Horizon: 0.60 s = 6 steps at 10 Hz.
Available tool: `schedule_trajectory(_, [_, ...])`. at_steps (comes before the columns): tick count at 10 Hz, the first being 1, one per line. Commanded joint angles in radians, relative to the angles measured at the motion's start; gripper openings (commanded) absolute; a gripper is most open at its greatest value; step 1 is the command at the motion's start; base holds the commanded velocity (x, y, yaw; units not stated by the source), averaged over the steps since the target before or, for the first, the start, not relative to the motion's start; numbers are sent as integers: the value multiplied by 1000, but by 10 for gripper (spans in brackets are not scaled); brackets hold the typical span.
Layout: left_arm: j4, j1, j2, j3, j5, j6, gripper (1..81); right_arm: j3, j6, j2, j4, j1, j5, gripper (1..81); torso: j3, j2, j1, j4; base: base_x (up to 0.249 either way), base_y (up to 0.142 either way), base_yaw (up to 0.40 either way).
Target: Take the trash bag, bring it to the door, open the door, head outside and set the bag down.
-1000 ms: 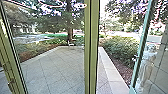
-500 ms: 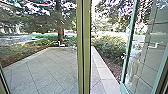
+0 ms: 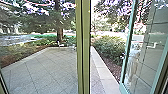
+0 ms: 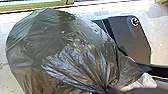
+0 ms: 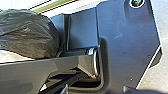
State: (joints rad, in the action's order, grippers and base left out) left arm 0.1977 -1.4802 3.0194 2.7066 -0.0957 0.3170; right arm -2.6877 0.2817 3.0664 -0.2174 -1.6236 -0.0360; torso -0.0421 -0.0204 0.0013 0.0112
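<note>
The left pincer (image 4: 107,89) grips a black plastic trash bag (image 4: 62,45) by its bunched neck; the right's state I cannot tell. Ahead, an olive-green metal post (image 3: 83,47) blocks the middle, left of an open, teal-framed glass door (image 3: 126,47).

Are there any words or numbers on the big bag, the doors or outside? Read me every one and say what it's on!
There are none that I can read.
Trash bag: just creases and shine.
Teal-framed glass door: no word or number I can read.
Yellow-green upright: none either.
Paving: only lines between slabs.
</note>
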Motion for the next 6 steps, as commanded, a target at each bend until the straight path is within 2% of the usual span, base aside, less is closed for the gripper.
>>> schedule_trajectory(1, [3,65,-3,-2,-55,8,10,10,-12,19,-13,41,47,811,0,0,0,0,0,0,0])
schedule_trajectory(4, [-3,64,-3,-1,-50,8,10,14,-12,22,-8,40,48,811,0,0,0,0,0,0,0])
schedule_trajectory(6, [-4,64,-3,-1,-47,8,10,10,-12,27,-8,35,48,811,0,0,0,0,0,-68,0])
